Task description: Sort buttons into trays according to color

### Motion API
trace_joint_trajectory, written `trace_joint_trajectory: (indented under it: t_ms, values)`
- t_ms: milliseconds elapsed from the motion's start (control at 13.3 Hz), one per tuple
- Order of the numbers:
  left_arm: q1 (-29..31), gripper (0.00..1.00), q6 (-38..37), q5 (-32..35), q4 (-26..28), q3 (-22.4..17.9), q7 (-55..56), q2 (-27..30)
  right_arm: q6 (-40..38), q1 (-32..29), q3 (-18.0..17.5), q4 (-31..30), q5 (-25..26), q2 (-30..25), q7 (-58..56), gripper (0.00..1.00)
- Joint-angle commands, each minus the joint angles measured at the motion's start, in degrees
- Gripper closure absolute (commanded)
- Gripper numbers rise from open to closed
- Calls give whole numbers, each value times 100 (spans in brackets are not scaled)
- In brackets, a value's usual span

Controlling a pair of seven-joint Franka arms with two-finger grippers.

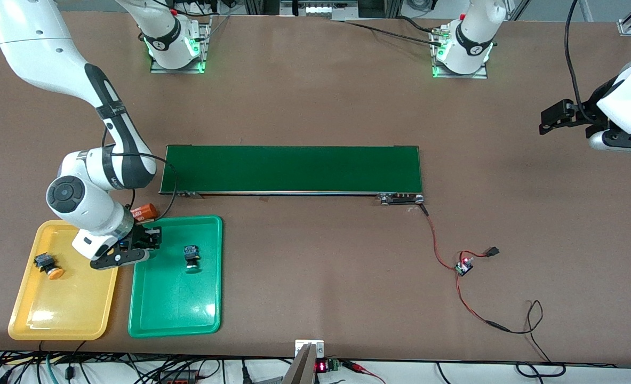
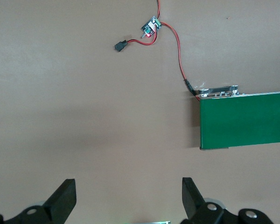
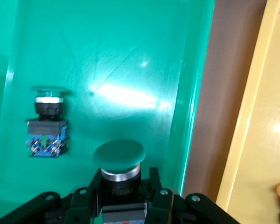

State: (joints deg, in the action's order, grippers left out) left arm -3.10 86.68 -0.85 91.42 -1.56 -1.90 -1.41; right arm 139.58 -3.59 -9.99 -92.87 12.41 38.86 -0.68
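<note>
My right gripper (image 1: 150,239) is shut on a green-capped button (image 3: 119,156) and hangs low over the green tray (image 1: 155,314), at the edge next to the yellow tray (image 1: 54,320). In the right wrist view the fingers (image 3: 154,179) clamp the button's dark body just under its cap. A second green button (image 1: 190,257) lies on its side in the green tray. Two orange-capped buttons lie in the yellow tray. My left gripper (image 1: 547,120) waits open over bare table at the left arm's end, with nothing between its fingers (image 2: 63,198).
A long dark-green conveyor belt (image 1: 294,169) crosses the middle of the table. An orange cylinder (image 1: 143,212) lies between the belt and the green tray, beside the right arm. A small circuit board (image 1: 463,266) with red wires lies toward the left arm's end.
</note>
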Motion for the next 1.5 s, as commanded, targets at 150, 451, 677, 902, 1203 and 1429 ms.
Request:
trace_joint_trajectory:
  t_ms: [150,451,677,902,1203,1429]
  values:
    - [20,0,-37,-82,-168,-20,-83,-79,263,69,111,102,139,201,6,76]
    - [20,0,-46,-82,-168,-20,-83,-79,254,95,120,85,86,131,59,23]
    - [20,0,-37,-82,-168,-20,-83,-79,10,95,173,-64,68,-245,59,0]
    - [20,0,-46,-82,-168,-20,-83,-79,-928,165,156,-187,51,-991,59,0]
    - [20,0,-46,-82,-168,-20,-83,-79,-2896,139,129,-179,-792,-2213,59,0]
    - [20,0,-46,-82,-168,-20,-83,-79,-4066,87,129,-126,-775,-3013,-19,0]
